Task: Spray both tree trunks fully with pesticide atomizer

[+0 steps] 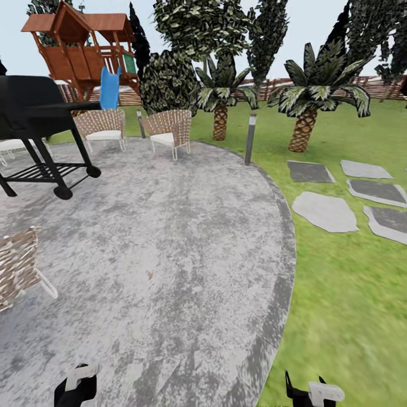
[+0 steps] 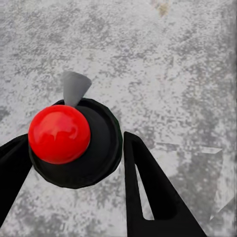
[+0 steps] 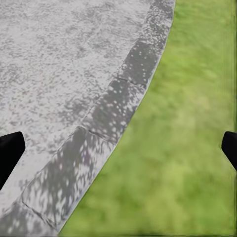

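In the left wrist view the pesticide atomizer (image 2: 94,148) is seen from above, with a red ball on a round black cap and a grey nozzle. My left gripper (image 2: 74,140) is shut on it, a black finger (image 2: 153,197) pressing each side of the cap. In the head view that gripper (image 1: 78,385) hangs low over the grey patio. My right gripper (image 1: 308,391) is open, its fingertips wide apart (image 3: 118,148) over the patio's curved edge and grass. Mottled-green crowns (image 1: 195,25) rise at the back of the garden; the trunks of the two palm trees are in plain view.
A black grill (image 1: 39,130) stands at the left. Wicker chairs (image 1: 169,131) sit at the patio's far side and one (image 1: 17,271) near left. A lamp post (image 1: 250,138), two short palms (image 1: 302,113), grey stepping stones (image 1: 325,212) and lawn (image 1: 350,305) lie ahead and right, and a wooden playhouse stands at the back left.
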### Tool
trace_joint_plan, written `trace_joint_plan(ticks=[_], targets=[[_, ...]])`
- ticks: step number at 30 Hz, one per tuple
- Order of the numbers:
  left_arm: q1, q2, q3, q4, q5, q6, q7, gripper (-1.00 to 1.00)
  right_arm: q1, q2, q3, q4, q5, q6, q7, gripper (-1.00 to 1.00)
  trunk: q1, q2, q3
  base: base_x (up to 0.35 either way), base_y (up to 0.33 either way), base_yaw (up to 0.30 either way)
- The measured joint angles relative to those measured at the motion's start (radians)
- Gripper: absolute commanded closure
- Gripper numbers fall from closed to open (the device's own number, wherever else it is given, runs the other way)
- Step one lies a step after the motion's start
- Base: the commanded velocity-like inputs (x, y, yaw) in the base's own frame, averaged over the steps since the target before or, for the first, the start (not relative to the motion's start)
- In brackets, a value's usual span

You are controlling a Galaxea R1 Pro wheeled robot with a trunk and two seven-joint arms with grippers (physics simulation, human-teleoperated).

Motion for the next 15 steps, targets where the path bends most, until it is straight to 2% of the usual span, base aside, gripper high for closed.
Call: trace_joint_plan(ticks=[15], targets=[[0.0, 0.001, 0.001, 0.006, -0.001, 0.0, 0.001, 1.0, 0.0, -0.001, -0.001, -0.001, 0.0, 0.0, 0.001, -1.0, 0.0, 0.0, 0.012, 0.0, 0.0, -0.273]])
